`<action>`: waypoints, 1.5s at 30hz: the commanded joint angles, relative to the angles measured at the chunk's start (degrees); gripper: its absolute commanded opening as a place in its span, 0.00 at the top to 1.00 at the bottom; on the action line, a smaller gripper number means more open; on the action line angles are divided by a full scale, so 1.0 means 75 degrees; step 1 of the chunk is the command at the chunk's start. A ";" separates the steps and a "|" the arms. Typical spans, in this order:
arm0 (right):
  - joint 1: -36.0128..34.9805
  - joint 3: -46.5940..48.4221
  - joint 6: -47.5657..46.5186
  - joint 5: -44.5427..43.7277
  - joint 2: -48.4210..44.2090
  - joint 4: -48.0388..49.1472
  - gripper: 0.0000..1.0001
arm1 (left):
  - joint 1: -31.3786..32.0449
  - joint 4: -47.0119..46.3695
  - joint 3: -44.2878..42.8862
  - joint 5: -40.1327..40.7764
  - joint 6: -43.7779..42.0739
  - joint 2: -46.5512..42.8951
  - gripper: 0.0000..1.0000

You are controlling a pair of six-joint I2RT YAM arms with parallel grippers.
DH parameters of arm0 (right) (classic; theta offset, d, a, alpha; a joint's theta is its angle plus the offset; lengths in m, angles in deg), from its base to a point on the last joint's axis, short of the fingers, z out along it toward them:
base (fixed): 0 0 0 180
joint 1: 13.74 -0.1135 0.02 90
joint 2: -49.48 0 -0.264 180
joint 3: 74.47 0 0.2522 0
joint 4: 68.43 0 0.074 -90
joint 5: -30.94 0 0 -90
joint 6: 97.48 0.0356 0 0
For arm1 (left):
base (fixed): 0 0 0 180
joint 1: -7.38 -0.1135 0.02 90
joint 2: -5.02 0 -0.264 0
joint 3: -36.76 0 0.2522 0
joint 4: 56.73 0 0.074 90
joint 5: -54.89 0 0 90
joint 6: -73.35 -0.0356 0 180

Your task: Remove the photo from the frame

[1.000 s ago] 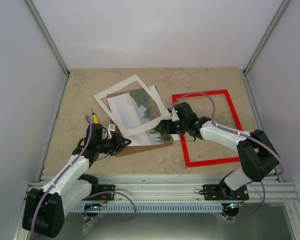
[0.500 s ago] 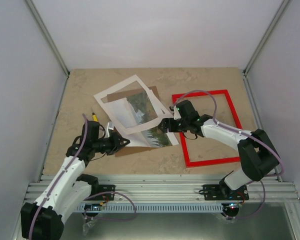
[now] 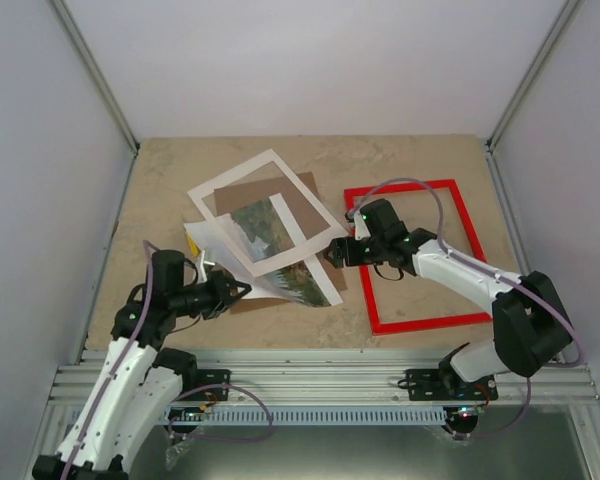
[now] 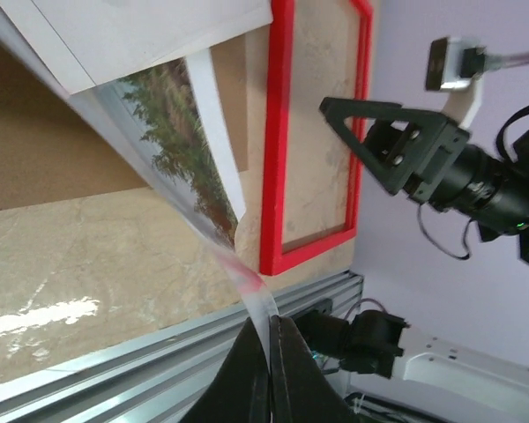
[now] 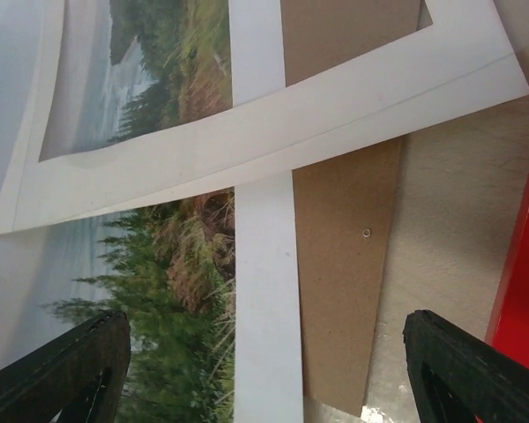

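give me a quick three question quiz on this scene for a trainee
1. True or false: the left pincer is shut on the photo.
2. Fill in: the frame lies on the robot's ___ of the photo.
3. The right pincer is: A open, B shut on the photo, C shut on the frame.
Key: 1 true; 2 right; 3 A.
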 commanded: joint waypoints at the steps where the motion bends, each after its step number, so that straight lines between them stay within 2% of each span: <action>1: 0.0040 0.0203 -0.0595 0.0116 -0.0371 -0.0510 0.15 | 0.0032 0.0463 -0.0634 0.0464 0.1226 -0.0685 0.99; 4: 0.0050 0.0153 -0.0754 0.0127 -0.0674 -0.0632 0.14 | 0.0033 0.0856 -0.1207 0.0669 0.1565 -0.0965 0.99; 12: 0.0045 -0.0128 -0.0768 0.0132 -0.1663 -0.0764 0.14 | 0.0032 0.2335 -0.3238 0.1641 0.1605 -0.0971 0.96; 21: 0.0052 -0.0136 -0.1047 -0.0161 -0.2467 -0.1199 0.14 | 0.0032 0.2854 -0.5436 0.2490 0.1618 -0.0121 0.94; 32: 0.0137 -0.0358 -0.1235 -0.1026 -0.3325 -0.1492 0.09 | 0.0032 0.1267 -0.7244 0.2472 0.1276 0.2330 0.96; 39: 0.0259 -0.0533 -0.1299 -0.1784 -0.3865 -0.1744 0.02 | 0.0034 -0.0034 -0.7968 0.1808 0.1031 0.4216 0.97; 45: 0.0388 -0.0575 -0.1392 -0.2238 -0.4197 -0.1791 0.02 | 0.0032 -0.0490 -0.9519 0.1269 0.0826 0.5938 0.98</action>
